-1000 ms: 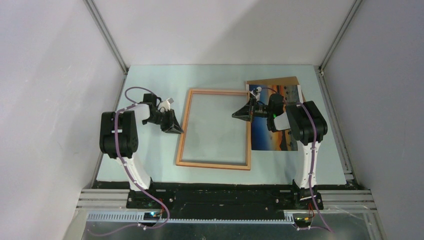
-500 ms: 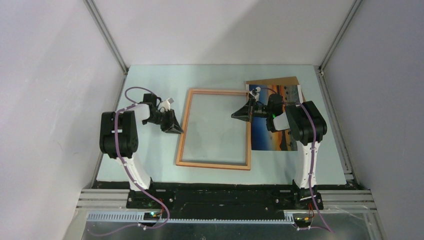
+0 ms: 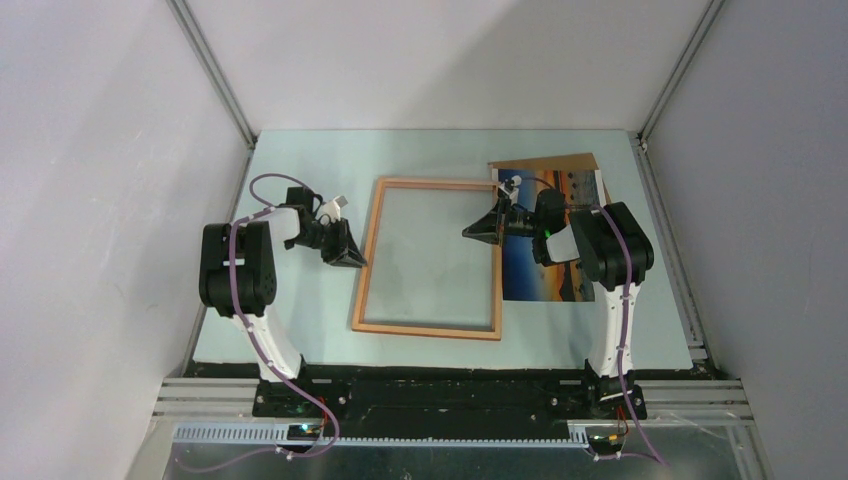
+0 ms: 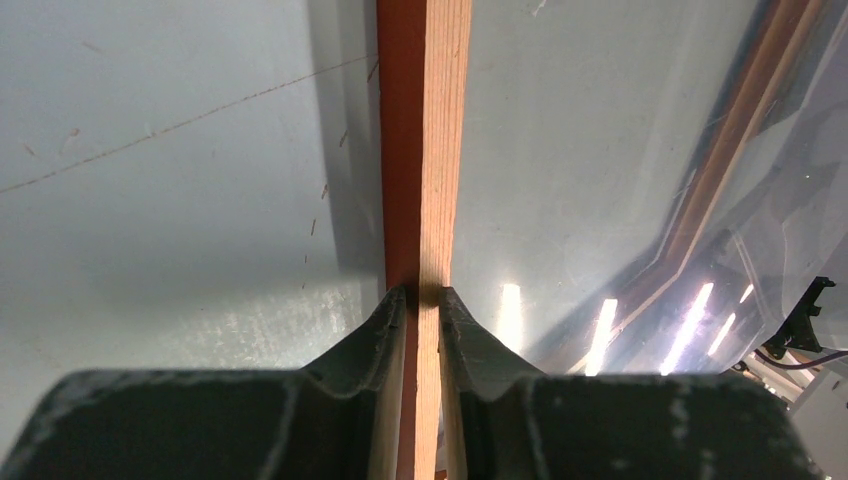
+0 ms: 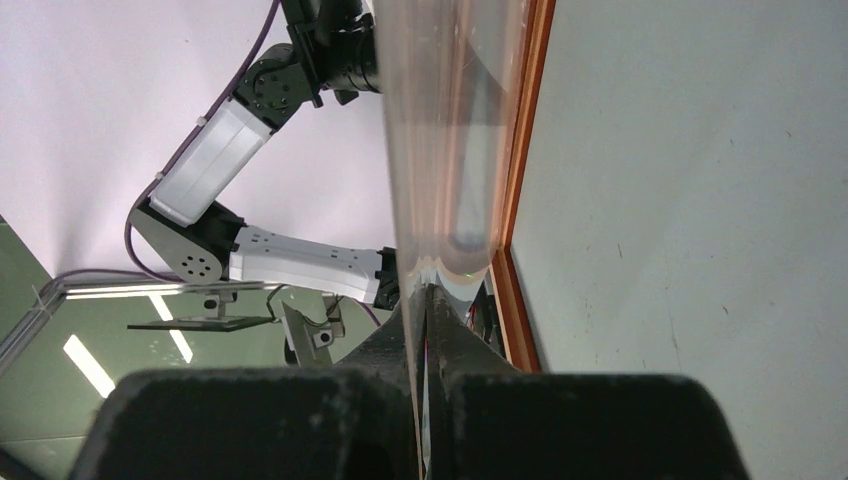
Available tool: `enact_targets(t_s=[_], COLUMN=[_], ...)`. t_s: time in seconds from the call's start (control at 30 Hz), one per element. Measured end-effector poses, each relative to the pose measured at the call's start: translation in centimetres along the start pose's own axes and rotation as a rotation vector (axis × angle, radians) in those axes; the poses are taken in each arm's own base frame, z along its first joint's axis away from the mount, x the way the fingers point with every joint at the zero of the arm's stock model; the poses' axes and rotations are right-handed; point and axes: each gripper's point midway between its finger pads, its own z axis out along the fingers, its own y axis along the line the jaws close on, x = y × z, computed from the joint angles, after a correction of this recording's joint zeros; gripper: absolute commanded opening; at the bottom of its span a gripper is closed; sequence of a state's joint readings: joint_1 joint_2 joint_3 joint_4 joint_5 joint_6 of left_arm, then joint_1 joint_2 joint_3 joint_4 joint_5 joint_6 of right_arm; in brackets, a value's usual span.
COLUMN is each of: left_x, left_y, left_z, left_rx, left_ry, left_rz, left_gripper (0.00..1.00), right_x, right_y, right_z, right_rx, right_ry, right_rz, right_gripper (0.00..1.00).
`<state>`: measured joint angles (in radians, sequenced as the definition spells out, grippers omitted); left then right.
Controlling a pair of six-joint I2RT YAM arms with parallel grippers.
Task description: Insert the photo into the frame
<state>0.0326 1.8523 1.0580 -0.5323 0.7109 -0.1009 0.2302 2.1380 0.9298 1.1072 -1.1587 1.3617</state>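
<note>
The photo [image 3: 545,278] lies face up just right of the frame [image 3: 425,329] and not in it, so we judge the main step undone. It is partly hidden under the right arm. The left end effector [image 4: 422,300] is narrowed onto the frame's left rail, one finger on each side of the wood. The right end effector [image 5: 425,292], at the frame's right rail, is pinched tight on what looks to us like the thin edge of the clear pane [image 5: 440,150]. A brown backing board [image 3: 562,161] peeks out beyond the photo, right of the frame's far corner, on the bench [image 3: 300,170]. With both end effectors occupied on the frame, neither is free for the photo.
</note>
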Motion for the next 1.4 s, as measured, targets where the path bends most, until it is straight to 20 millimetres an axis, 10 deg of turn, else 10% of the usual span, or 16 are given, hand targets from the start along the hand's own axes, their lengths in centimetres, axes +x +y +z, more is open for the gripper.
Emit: enact_targets(t_s=[1.4], left_x=[0.0], left_y=[0.0], left_z=[0.0], left_rx=[-0.001], left_ry=[0.0], left_rz=[0.0], left_gripper=[0.21], right_x=[0.4], right_y=[-2.2], right_z=[-0.4], right_rx=[0.061], right_ry=[0.001], right_rz=[0.021], right_gripper=[0.0])
